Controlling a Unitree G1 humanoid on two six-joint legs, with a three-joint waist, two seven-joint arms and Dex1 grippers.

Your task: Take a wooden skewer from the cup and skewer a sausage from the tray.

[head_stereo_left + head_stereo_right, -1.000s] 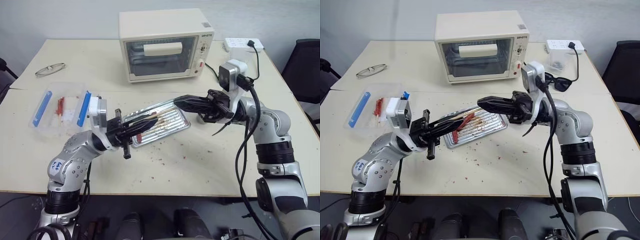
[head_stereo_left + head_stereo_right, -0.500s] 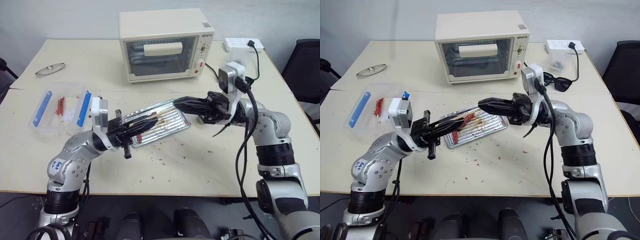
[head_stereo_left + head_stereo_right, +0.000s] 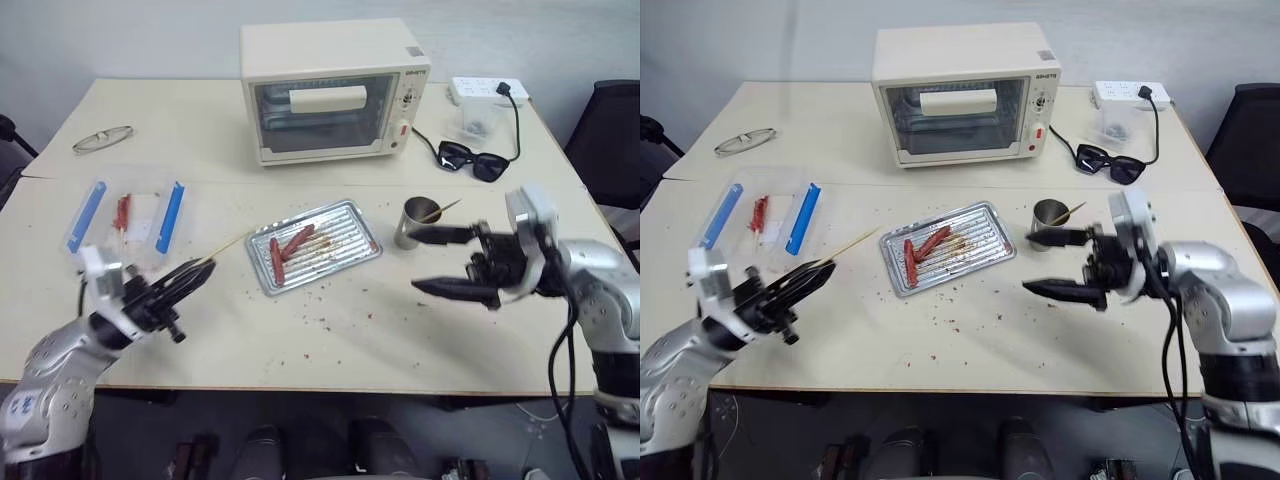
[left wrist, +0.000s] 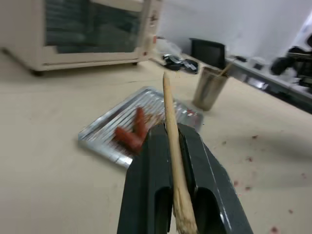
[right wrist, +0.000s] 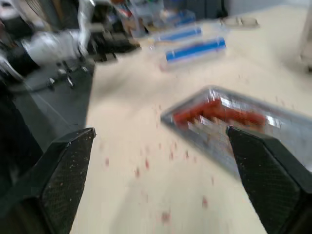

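The beige table [image 3: 330, 340] carries one toaster oven [image 3: 333, 88], one cup [image 3: 414, 222] beside one tray [image 3: 318, 245] holding two sausages [image 3: 290, 248]. Left gripper [image 3: 190, 277] pinches one skewer [image 3: 228, 246]; right gripper [image 3: 430, 260] gapes wide, empty.

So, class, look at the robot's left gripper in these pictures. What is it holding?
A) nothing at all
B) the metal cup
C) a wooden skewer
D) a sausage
C: the left gripper is shut on a wooden skewer, whose bare tip juts out past the fingers toward the tray; the sausages lie in that tray and the cup stands on the table.
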